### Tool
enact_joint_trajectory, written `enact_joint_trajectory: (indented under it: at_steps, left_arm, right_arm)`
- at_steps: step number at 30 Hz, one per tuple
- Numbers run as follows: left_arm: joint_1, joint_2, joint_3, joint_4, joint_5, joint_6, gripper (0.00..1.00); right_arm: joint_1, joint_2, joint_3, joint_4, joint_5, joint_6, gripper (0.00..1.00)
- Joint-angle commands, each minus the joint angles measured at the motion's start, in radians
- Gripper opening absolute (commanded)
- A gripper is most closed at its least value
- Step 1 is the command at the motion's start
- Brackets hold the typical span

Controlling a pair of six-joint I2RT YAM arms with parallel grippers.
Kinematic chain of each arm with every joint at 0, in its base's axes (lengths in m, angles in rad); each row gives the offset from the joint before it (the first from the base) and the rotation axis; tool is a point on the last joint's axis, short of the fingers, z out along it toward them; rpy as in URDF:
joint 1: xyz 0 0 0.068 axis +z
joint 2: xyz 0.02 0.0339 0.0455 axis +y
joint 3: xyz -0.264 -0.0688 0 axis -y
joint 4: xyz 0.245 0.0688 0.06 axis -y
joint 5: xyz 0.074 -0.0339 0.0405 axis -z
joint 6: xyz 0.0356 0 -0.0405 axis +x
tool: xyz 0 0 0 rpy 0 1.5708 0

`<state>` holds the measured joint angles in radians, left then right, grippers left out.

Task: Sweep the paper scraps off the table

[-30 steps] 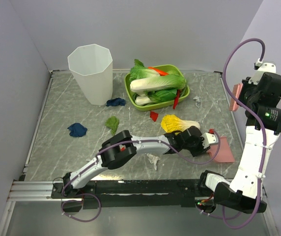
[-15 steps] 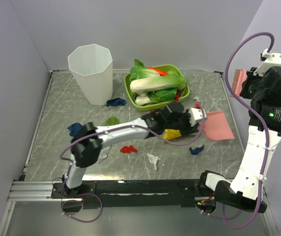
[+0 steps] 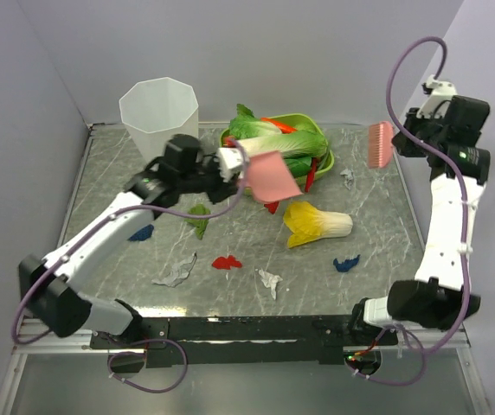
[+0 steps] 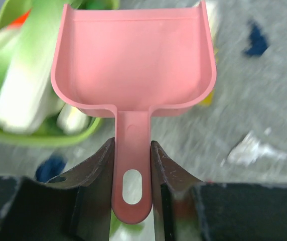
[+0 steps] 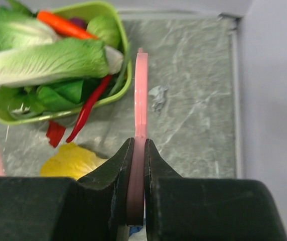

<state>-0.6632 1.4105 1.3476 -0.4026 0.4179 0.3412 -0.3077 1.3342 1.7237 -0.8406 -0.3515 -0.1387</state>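
Standing at 11 o'clock on the worktop [image 3: 100,173] is a white bin [image 3: 158,130]. My left arm [image 3: 100,229] reaches from 7 o'clock toward the middle, and a blue scrap [image 3: 142,233] shows from under it at 9 o'clock. A grey scrap [image 3: 176,273] lies at 7 o'clock, with a green scrap [image 3: 199,219] further in, just below my left wrist. My left jaws are set narrow on the handle of a pink dustpan [image 3: 269,177], one finger on each side of it. The pan is lifted off the worktop in front of the green tray [image 3: 321,130] at 12 o'clock. A red scrap [image 3: 227,262] and a white scrap [image 3: 269,282] lie near each other at 6 o'clock. A second red scrap [image 3: 271,206] sits just under the pan's edge, near the tray. A yellow cabbage [image 3: 317,223] lies right of centre, and a second blue scrap [image 3: 346,263] lies at 5 o'clock. A chilli [image 3: 313,175] hangs over the tray's right rim, and a pale scrap [image 3: 348,176] lies just beside it at 1 o'clock. My right jaws are clamped tight on a pink brush [image 3: 379,143], held up in the air over the 2 o'clock corner. It shows edge-on in the right wrist view.
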Motion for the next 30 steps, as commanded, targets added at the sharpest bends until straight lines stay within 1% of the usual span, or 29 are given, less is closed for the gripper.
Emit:
enact_joint_trajectory:
  at_steps: [1, 2, 3, 4, 5, 6, 10, 12, 13, 16, 18, 21, 24, 28, 30]
  left_arm:
    - [0.118, -0.11, -0.082, -0.164, 0.13, 0.119, 0.01]
    - [0.154, -0.143, -0.117, -0.185, 0.133, 0.16, 0.01]
    - [0.166, -0.159, -0.137, -0.206, 0.14, 0.176, 0.01]
    - [0.19, -0.175, -0.16, -0.241, 0.172, 0.194, 0.01]
    - [0.197, -0.201, -0.2, -0.27, 0.188, 0.246, 0.01]
    - [0.2, -0.212, -0.217, -0.294, 0.199, 0.268, 0.01]
    - [0.2, -0.258, -0.31, -0.352, 0.2, 0.349, 0.01]
    - [0.2, -0.271, -0.331, -0.341, 0.179, 0.34, 0.01]
    - [0.2, -0.271, -0.331, -0.343, 0.176, 0.337, 0.01]
    - [0.2, -0.254, -0.317, -0.361, 0.168, 0.341, 0.01]
    - [0.2, -0.236, -0.291, -0.38, 0.168, 0.318, 0.01]
    - [0.2, -0.231, -0.271, -0.393, 0.165, 0.305, 0.01]
    - [0.2, -0.248, -0.294, -0.374, 0.162, 0.308, 0.01]
    - [0.2, -0.246, -0.28, -0.367, 0.173, 0.292, 0.01]
    - [0.201, -0.246, -0.275, -0.357, 0.173, 0.294, 0.01]
  right_arm:
    - [0.019, 0.1, 0.05, 0.028, -0.095, -0.047, 0.0]
    - [0.028, 0.123, 0.066, 0.02, -0.095, -0.047, 0.0]
    - [0.03, 0.143, 0.074, 0.017, -0.115, -0.048, 0.0]
    - [0.033, 0.19, 0.08, 0.021, -0.124, -0.048, 0.0]
    - [0.036, 0.21, 0.073, 0.031, -0.119, -0.03, 0.0]
    - [0.038, 0.245, 0.06, 0.072, -0.101, -0.003, 0.0]
    - [0.038, 0.319, 0.022, 0.161, -0.139, 0.063, 0.0]
    - [0.044, 0.386, 0.048, 0.192, -0.129, 0.103, 0.0]
    - [0.044, 0.416, 0.091, 0.199, -0.135, 0.116, 0.0]
    - [0.042, 0.526, 0.177, 0.215, -0.136, 0.137, 0.0]
    - [0.044, 0.591, 0.206, 0.218, -0.127, 0.186, 0.0]
    - [0.047, 0.634, 0.221, 0.238, -0.107, 0.198, 0.0]
    - [0.044, 0.655, 0.2, 0.23, -0.089, 0.191, 0.0]
    - [0.032, 0.628, 0.113, 0.222, -0.072, 0.183, 0.0]
    - [0.024, 0.582, 0.071, 0.218, -0.054, 0.182, 0.0]
